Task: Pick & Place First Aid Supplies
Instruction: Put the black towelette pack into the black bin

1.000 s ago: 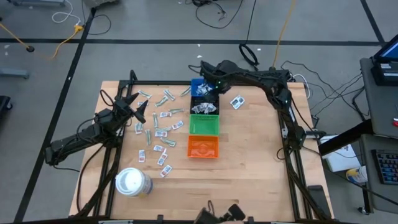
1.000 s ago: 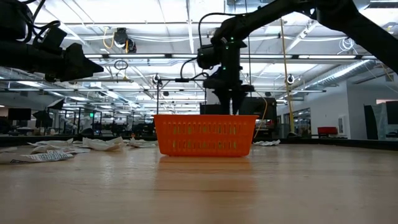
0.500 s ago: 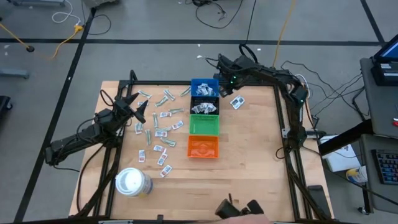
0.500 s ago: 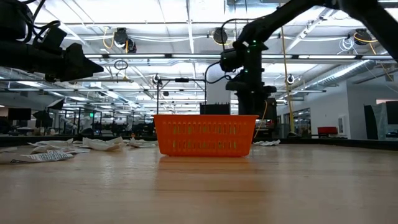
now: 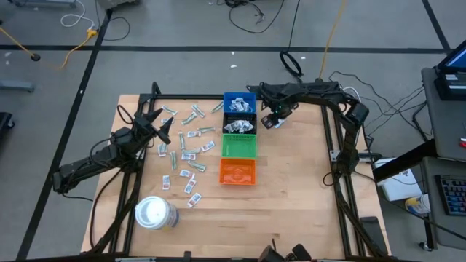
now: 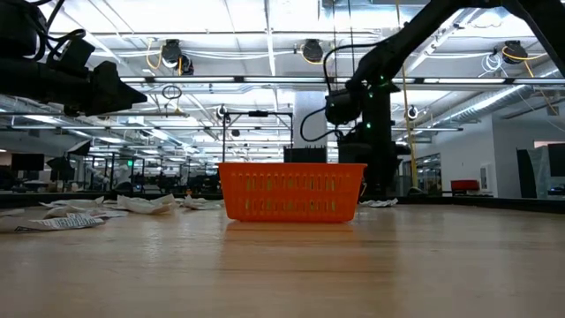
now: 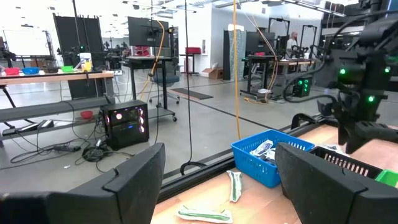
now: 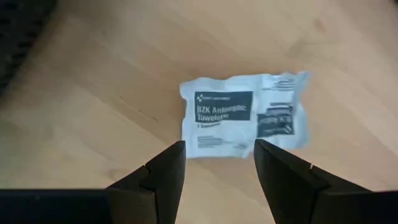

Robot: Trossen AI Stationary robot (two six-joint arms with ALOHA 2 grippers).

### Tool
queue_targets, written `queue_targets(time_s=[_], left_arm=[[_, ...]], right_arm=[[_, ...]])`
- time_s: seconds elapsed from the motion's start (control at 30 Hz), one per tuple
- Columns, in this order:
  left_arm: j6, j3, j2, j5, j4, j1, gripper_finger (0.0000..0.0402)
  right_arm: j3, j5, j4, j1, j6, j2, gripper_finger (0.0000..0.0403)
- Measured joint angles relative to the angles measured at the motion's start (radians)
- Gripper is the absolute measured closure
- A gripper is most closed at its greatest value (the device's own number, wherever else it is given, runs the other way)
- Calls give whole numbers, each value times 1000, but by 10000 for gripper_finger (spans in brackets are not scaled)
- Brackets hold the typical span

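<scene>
**Hovering over a lone packet beside the blue bin**

Looking straight down, the high view shows the right gripper (image 5: pixel 273 116) just to the right of the blue bin (image 5: pixel 239 102), over a white packet (image 5: pixel 269 122) lying alone on the table (image 5: pixel 291 189). The blue bin already holds several packets; the green bin (image 5: pixel 239 145) and orange bin (image 5: pixel 237 172) follow it in a row toward the near edge. Most first aid supplies (image 5: pixel 186 142) lie scattered to the left of the bins, and the left gripper (image 5: pixel 159 122) waits raised at that scatter's far-left side. A large white tub (image 5: pixel 154 212) stands well away toward the near-left corner.

The low view hides the blue and green bins behind the orange one (image 6: pixel 291 191); it alone shows that the right arm's tip hangs low behind that bin's right end. Crumpled packets (image 6: pixel 71 216) lie to the bin's left.

The left wrist view shows its own fingers (image 7: pixel 134 180) spread apart with nothing between them, and the blue bin (image 7: pixel 270 155) with packets inside.

Only the right wrist view gives the print: a white square reading "BZK Antiseptic Towelette" (image 8: pixel 244 117), flat on the wood, between and just beyond the parted, empty fingers (image 8: pixel 158 174).

A second ago the right gripper was over the blue bin; it has since swung right, off the bin.
</scene>
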Motion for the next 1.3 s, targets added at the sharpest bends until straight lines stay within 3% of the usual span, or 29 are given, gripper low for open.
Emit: queue_targets(time_s=[0.4, 0.53, 0.73, 0.87, 1.3], left_arm=[[0, 0, 0, 0, 0, 0, 96], [0, 0, 0, 0, 0, 0, 96], [0, 0, 0, 0, 0, 0, 96], [0, 0, 0, 0, 0, 0, 96], [0, 0, 0, 0, 0, 0, 96]], right_arm=[[-107, -80, 144, 2, -43, 8, 225], [-123, -71, 160, 2, -41, 6, 272], [-134, -70, 160, 2, -35, 5, 381], [-133, -72, 161, 2, -35, 6, 390], [-15, -79, -199, 4, -34, -119, 397]])
